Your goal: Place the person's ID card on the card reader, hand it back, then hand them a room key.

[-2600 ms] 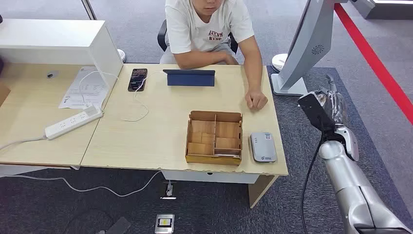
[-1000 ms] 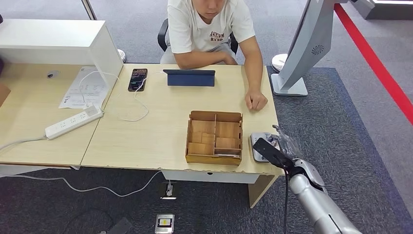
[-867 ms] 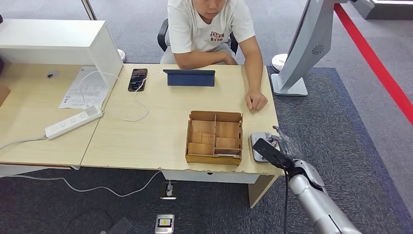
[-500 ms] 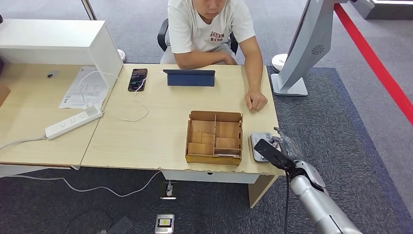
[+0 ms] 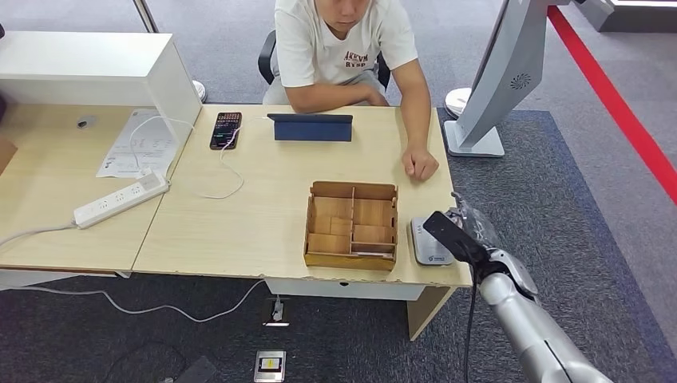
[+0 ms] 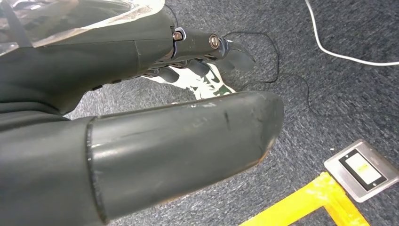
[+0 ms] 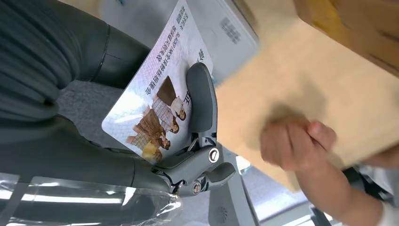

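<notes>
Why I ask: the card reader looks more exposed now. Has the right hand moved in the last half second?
Yes. In the head view the right hand has shifted slightly right and away from the robot, uncovering more of the card reader, while gripping the ID card.

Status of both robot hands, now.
Left robot hand: holds nothing, fingers curled over the floor.
Right robot hand: holds the ID card, just beside the card reader.
</notes>
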Controlling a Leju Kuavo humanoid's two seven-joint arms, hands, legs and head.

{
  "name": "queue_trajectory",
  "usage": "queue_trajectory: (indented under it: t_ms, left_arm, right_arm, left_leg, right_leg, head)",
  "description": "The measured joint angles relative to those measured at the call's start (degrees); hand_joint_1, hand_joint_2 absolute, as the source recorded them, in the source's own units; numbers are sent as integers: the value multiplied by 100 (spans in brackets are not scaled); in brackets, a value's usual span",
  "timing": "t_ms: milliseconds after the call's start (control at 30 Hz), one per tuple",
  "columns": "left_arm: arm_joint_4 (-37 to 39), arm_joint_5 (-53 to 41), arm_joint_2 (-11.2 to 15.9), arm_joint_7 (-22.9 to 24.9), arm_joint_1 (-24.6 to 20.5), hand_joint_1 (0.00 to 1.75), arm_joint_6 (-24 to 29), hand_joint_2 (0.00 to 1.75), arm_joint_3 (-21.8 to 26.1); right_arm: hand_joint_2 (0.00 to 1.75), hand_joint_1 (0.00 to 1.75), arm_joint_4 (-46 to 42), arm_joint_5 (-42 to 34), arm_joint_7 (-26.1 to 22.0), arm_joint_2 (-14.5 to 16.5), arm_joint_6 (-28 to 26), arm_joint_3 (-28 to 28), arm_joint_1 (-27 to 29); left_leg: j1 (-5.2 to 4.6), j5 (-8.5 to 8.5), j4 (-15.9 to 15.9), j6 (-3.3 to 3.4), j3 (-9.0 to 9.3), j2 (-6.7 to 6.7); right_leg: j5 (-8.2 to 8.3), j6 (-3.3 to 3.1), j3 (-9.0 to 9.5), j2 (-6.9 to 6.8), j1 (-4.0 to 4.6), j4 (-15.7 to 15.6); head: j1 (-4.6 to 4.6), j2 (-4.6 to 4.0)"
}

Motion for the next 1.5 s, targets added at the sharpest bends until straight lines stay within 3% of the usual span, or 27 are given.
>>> queue_trajectory:
  t_ms: [233,533,1100,1133,1233,1267,1500]
  left_arm:
    - [2,-156,0,-5,-24,0,10,0,0]
    - [3,-383,-9,23,-199,0,-24,0,-7]
    - [1,-758,-19,237,-488,0,-263,0,-32]
    - [1,-766,-19,243,-494,0,-271,0,-37]
    - [1,-768,-19,255,-497,0,-287,0,-45]
    - [1,-763,-18,257,-497,0,-288,0,-46]
    - [1,-685,-15,240,-480,0,-281,0,-46]
  right_arm:
    - [175,175,-431,-241,43,-157,125,-178,-471]
    - [175,175,-886,25,96,-497,316,-526,-1612]
    - [175,173,280,1040,73,-55,345,-377,-2890]
    - [175,147,351,1069,86,-22,350,-365,-2926]
    - [175,17,510,1170,121,76,366,-328,-2973]
    - [175,0,560,1201,127,108,368,-311,-2984]
    - [175,0,817,1255,154,288,281,-210,-3013]
  left_leg:
    - [-2,2,2,1,-1,0]
    - [-5,6,3,3,-5,4]
    - [0,11,4,3,-23,-10]
    - [0,11,4,4,-27,-13]
    - [0,11,5,4,-43,-16]
    - [0,11,5,4,-48,-16]
    - [1,10,4,4,-50,-10]
  right_leg:
    - [4,2,-3,0,-2,1]
    - [11,5,-7,4,-5,0]
    - [11,5,-18,-4,-1,1]
    - [11,5,-20,-6,-1,1]
    - [11,5,-34,-8,-1,1]
    - [11,5,-40,-8,-1,1]
    - [10,5,-46,-8,0,1]
  head:
    - [0,0]
    - [1,0]
    - [0,0]
    - [1,0]
    - [1,0]
    - [0,0]
    - [0,0]
